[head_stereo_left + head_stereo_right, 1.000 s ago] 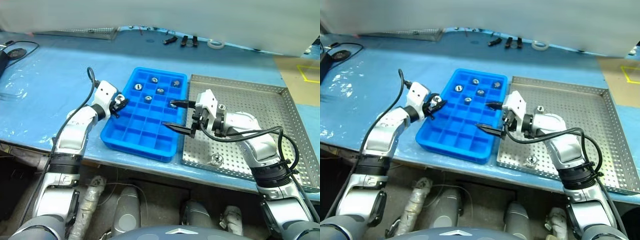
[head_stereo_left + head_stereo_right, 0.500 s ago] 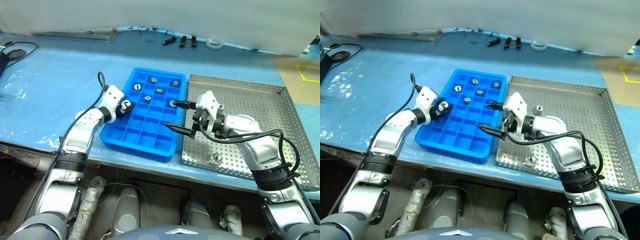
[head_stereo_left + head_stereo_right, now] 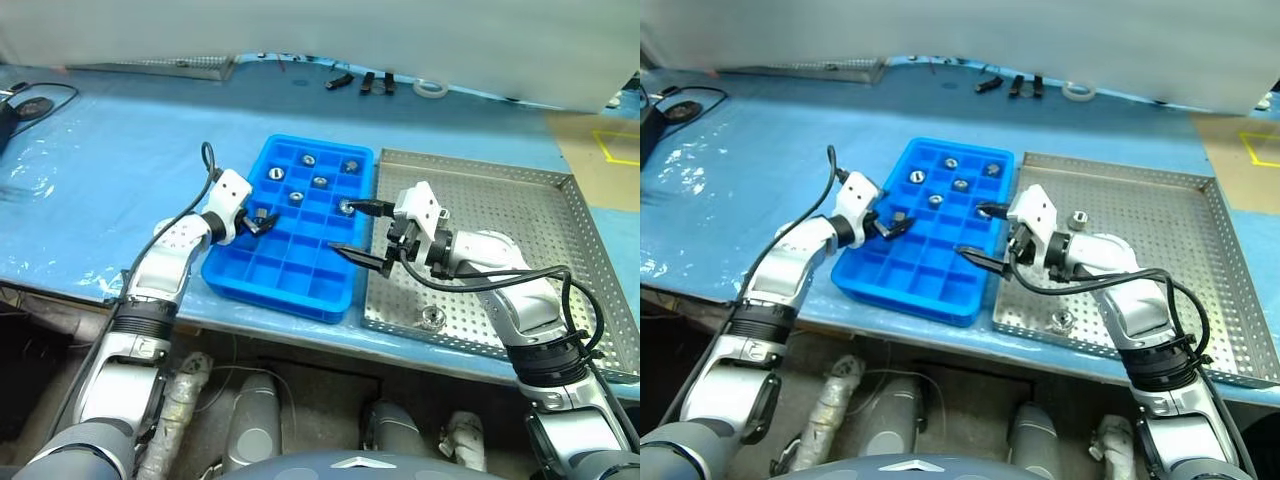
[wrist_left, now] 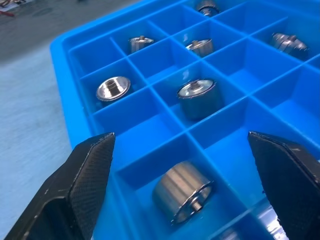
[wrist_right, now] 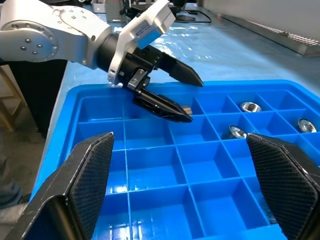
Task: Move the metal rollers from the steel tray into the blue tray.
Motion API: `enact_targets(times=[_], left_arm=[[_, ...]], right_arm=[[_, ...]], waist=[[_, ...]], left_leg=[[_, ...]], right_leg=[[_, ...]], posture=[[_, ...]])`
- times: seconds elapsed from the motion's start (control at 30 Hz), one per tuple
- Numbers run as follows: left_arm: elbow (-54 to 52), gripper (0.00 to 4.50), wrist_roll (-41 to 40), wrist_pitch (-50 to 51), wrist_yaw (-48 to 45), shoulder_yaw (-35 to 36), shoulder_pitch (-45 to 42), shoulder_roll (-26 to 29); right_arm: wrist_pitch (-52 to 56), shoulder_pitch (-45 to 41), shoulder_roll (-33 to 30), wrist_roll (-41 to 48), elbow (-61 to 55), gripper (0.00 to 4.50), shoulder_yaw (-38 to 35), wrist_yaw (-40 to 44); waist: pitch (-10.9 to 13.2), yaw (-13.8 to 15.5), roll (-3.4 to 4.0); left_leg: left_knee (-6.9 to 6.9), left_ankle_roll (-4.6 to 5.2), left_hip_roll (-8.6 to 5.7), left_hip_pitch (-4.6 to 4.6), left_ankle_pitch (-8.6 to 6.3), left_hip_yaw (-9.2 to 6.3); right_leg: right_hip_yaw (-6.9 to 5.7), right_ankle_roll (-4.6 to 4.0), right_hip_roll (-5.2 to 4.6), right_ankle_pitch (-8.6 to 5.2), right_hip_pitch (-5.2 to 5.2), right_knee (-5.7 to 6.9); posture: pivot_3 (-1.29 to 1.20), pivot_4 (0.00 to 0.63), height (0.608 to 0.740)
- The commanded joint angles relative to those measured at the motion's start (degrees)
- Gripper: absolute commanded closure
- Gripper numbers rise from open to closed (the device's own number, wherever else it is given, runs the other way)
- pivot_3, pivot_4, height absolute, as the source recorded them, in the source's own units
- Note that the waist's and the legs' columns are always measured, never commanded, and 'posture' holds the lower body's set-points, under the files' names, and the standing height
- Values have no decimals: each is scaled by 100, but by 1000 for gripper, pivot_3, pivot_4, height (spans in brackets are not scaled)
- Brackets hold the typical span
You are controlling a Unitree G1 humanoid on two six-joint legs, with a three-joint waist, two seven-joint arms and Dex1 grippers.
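The left hand (image 3: 262,220) hangs over the left edge of the blue tray (image 3: 262,275), fingers spread wide, gripping nothing. A metal roller (image 4: 183,192) lies in the tray cell right under it. More metal rollers (image 3: 320,181) sit in cells near the tray's far edge. The right hand (image 3: 358,232) is spread wide too, empty, over the tray's right edge. One roller (image 3: 433,318) lies near the front edge of the steel tray (image 3: 520,205).
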Motion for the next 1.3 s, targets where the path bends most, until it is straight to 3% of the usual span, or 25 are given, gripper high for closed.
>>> enact_targets(times=[0.03, 0.23, 0.6, 0.87, 1.17, 1.3], left_arm=[[-115, 23, -360, -103, -422, -35, -463, -166], [1009, 23, -357, -602, -1235, -368, -1248, -468], [2138, 23, -386, -1621, -4228, -1468, -2114, -1438], [4446, 23, 896, -3848, -4080, -2175, -2985, -2168], [5340, 23, 1597, -4421, -3552, -2219, -3185, -2471], [5402, 23, 1659, -4503, -3795, -2146, -3140, -2491]], right_arm=[[124, 60, -132, 121, -403, 0, -384, -144], [452, 674, -481, 180, -1026, 0, -1151, -573], [1060, 2775, -442, 273, -2863, 0, -2742, -1656], [1106, 3987, 72, 240, -3775, 0, -3190, -2227], [954, 4532, 317, 147, -4052, 0, -3163, -2492], [891, 4648, 343, 133, -4066, 0, -3164, -2515]], waist=[[1, -3, -2], [1, -121, -1], [0, -690, -1], [-1, -1104, -1], [-1, -1283, -2], [-1, -1299, -2]], left_leg=[[0, 0, -1, -2, 0, 0], [-2, 1, -2, 0, 0, 4], [-11, 27, -11, 2, -15, 25], [-4, 38, -23, 8, -23, 32], [0, 54, -28, 4, -33, 32], [2, 56, -30, 3, -35, 33]], right_leg=[[1, 0, 0, 0, -1, 0], [12, 0, 1, 0, -1, -5], [20, 3, -1, 1, 0, -46], [35, 23, -10, -5, 5, -53], [35, 23, -14, -5, 5, -60], [35, 24, -16, -5, 6, -60]], posture=[[63, 150, 740], [-96, 150, 740], [-447, 150, 740], [-591, 150, 740], [-646, 150, 740], [-649, 150, 740]])
